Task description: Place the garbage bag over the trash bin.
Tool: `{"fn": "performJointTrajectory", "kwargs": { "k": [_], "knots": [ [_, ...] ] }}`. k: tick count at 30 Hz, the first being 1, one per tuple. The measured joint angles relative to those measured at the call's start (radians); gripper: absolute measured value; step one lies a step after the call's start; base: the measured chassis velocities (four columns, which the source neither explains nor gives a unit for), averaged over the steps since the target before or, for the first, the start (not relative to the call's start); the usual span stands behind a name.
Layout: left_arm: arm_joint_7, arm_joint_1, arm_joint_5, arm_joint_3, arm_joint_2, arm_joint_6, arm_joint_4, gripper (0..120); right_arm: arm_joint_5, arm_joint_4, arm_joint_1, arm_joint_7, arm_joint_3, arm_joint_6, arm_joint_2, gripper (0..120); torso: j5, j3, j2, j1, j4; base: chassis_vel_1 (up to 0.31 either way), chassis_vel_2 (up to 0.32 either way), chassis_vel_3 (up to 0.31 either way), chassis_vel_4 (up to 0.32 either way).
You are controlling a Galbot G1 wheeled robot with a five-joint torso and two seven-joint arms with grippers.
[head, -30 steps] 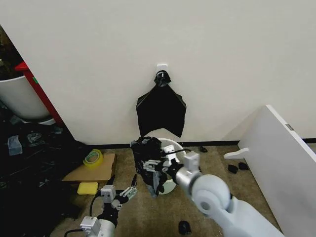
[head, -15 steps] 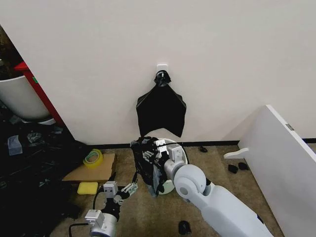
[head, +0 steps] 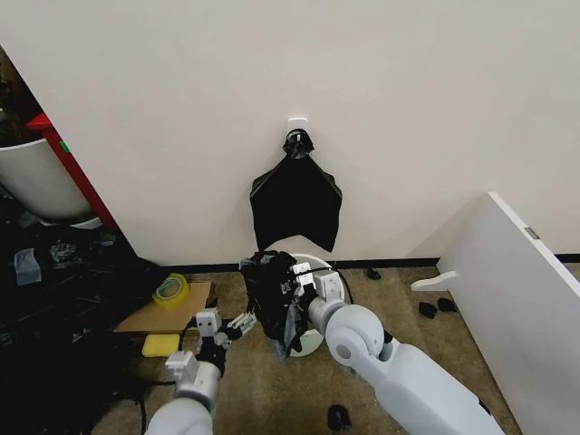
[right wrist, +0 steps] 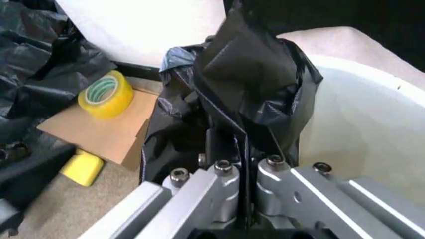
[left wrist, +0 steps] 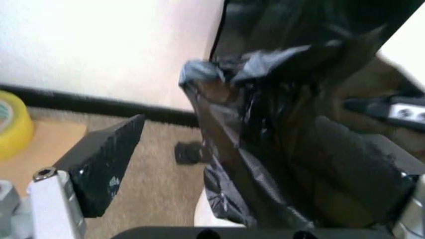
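Note:
The garbage bag [head: 275, 299] is a crumpled black sheet draped over the left side of the trash bin [head: 309, 341], a round white bucket on the carpet by the wall. My right gripper [head: 290, 283] is above the bin's rim, shut on the bag's upper folds. In the right wrist view its fingers [right wrist: 222, 144] are buried in the garbage bag [right wrist: 246, 84], with the trash bin's white inside [right wrist: 359, 129] beside them. My left gripper [head: 237, 323] is open, just left of the bag and apart from it. In the left wrist view one of its fingers [left wrist: 106, 154] stands beside the garbage bag [left wrist: 265, 149].
A black bundle of bags [head: 295, 204] hangs from a wall hook behind the bin. A yellow tape roll [head: 170, 290] lies on cardboard [head: 168, 313], with a yellow sponge [head: 160, 344] in front of it. A white panel [head: 517, 290] leans at the right. Dark clutter [head: 54, 299] and a white tub [head: 36, 181] stand at far left.
My left gripper has moved forward toward the bag's left side. My right arm has reached farther in, its gripper now shut on the bag at the bin.

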State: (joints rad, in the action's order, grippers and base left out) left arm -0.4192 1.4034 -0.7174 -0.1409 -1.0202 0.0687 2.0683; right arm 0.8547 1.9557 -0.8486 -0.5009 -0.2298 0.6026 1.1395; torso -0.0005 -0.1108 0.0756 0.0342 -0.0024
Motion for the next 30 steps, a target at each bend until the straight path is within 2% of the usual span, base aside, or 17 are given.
{"fn": "performJointTrajectory", "kwargs": {
  "k": [6,12,16,17,19,20,24,30],
  "knots": [
    [-0.014,-0.068,-0.067,0.031,0.007,0.066,-0.033,100,0.005,0.002,0.0,0.0,0.001,-0.001,-0.011,0,-0.0001,0.0,0.0,0.0,-0.0001,0.0,0.0,0.0,0.0],
    [-0.074,-0.182,-0.187,0.095,-0.022,0.138,-0.082,100,0.005,0.002,-0.005,0.004,0.001,-0.002,-0.015,0,0.0,0.0,0.0,0.0,0.0,0.0,0.0,0.0,0.0],
    [-0.175,-0.289,-0.214,0.152,-0.061,0.216,-0.133,99,0.006,0.001,-0.009,0.008,0.001,-0.003,-0.024,0,0.0,0.0,0.0,0.0,-0.0004,0.0,0.0,0.0,0.0],
    [-0.175,-0.289,-0.214,0.152,-0.061,0.216,-0.133,99,0.006,0.001,-0.009,0.008,0.001,-0.003,-0.024,0,0.0,0.0,0.0,0.0,-0.0004,0.0,0.0,0.0,0.0],
    [-0.248,-0.337,-0.222,0.173,-0.077,0.282,-0.154,99,0.008,-0.001,-0.011,0.009,0.001,-0.003,-0.022,0,0.0,0.0,0.0,0.0,-0.0001,0.0,0.0,0.0,0.0],
    [-0.248,-0.337,-0.222,0.173,-0.077,0.282,-0.154,99,0.008,-0.001,-0.011,0.009,0.001,-0.003,-0.022,0,0.0,0.0,0.0,0.0,-0.0001,0.0,0.0,0.0,0.0],
    [-0.368,-0.396,-0.268,0.201,-0.113,0.381,-0.189,99,0.009,-0.003,-0.017,0.01,0.002,-0.003,-0.018,0,0.0,0.0,0.0,0.0,-0.0001,0.0,0.0,0.0,0.0],
    [-0.421,-0.433,-0.334,0.204,-0.143,0.423,-0.224,99,0.01,-0.004,-0.018,0.012,0.006,-0.003,-0.02,0,-0.0001,0.0,0.0,0.0,0.0,0.0,0.0,0.0,0.0]
  ]
}}
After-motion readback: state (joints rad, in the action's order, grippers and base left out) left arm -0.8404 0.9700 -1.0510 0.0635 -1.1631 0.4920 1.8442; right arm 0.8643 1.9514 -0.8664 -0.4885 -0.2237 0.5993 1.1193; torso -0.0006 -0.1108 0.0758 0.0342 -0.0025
